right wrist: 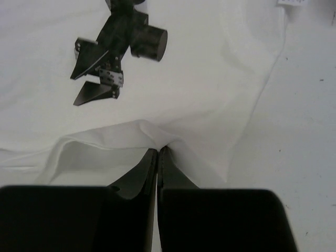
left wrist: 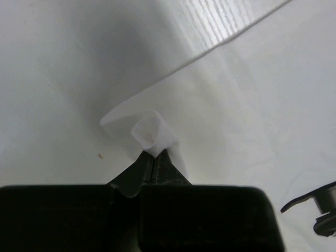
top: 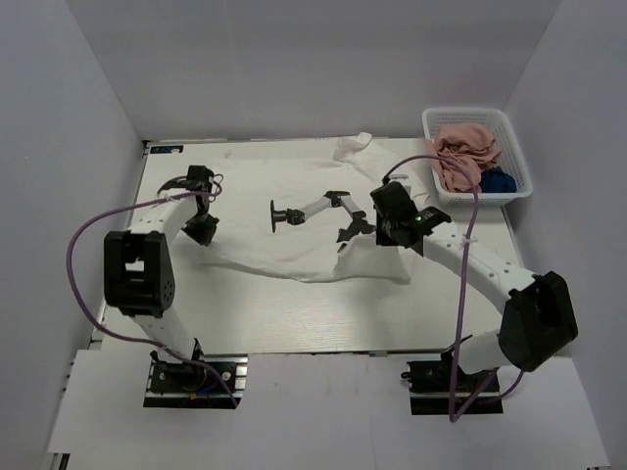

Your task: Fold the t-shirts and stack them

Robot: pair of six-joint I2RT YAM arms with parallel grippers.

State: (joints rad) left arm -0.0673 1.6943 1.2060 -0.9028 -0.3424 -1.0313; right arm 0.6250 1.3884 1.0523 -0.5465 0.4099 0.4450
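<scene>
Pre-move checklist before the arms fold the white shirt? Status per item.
1. Left gripper shut on white t-shirt edge: ok.
2. Right gripper shut on same shirt: ok.
3. Only one layer pinched: cannot tell.
4. Shirt lying flat: not ok, far sleeve is bunched.
5. Pink t-shirt and navy t-shirt in basket, away from the spread shirt: ok.

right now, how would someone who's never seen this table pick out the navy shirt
Find the white plastic lattice basket at the far right corner of the white table. A crumpled dusty pink cloth t-shirt fills most of it; the navy blue cloth t-shirt peeks out at its near right side. It is the only dark shirt in view.
</scene>
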